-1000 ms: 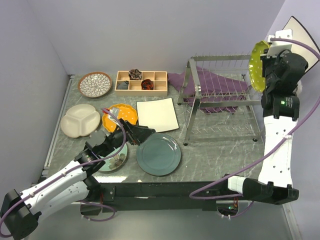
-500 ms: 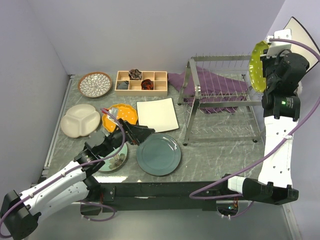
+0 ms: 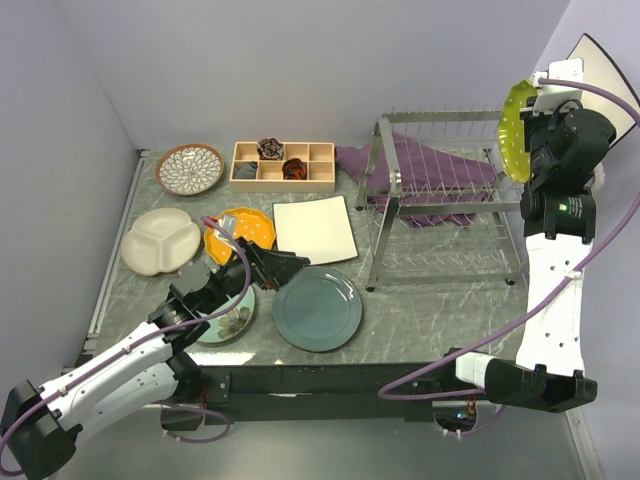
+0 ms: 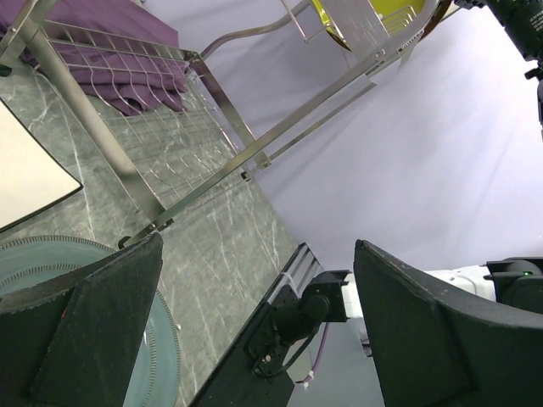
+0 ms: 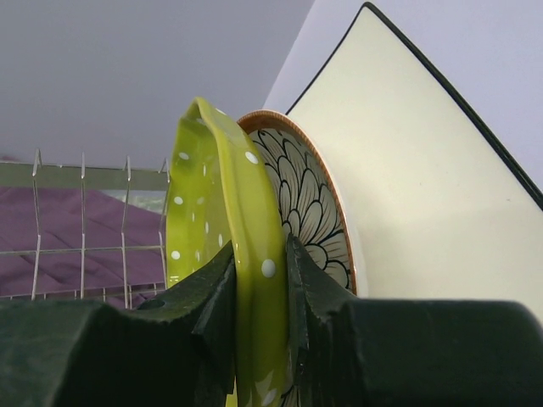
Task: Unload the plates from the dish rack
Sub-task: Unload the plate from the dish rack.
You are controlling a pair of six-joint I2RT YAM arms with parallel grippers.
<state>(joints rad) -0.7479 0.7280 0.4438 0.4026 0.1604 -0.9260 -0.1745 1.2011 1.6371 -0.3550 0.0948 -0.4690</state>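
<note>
Top external: right pincer [image 3: 529, 150] in the upper right, clamped on yellow-green plate [image 3: 513, 128]. Plate on edge, long axis vertical, face toward frame left, at right end of dish rack [image 3: 383, 215]. Left pincer [image 3: 285, 268] lower centre, wide open and empty, by teal plate [image 3: 320, 310] flat on counter [image 3: 430, 310].
Left wrist: fingers [image 4: 81, 331] spread, nothing between.
Right wrist: fingers [image 5: 208, 297] pinch the plate's rim; plate upright.

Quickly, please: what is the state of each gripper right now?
Left gripper: jaws open, holding nothing.
Right gripper: jaws closed on the rim of the yellow-green white-dotted plate.
</note>
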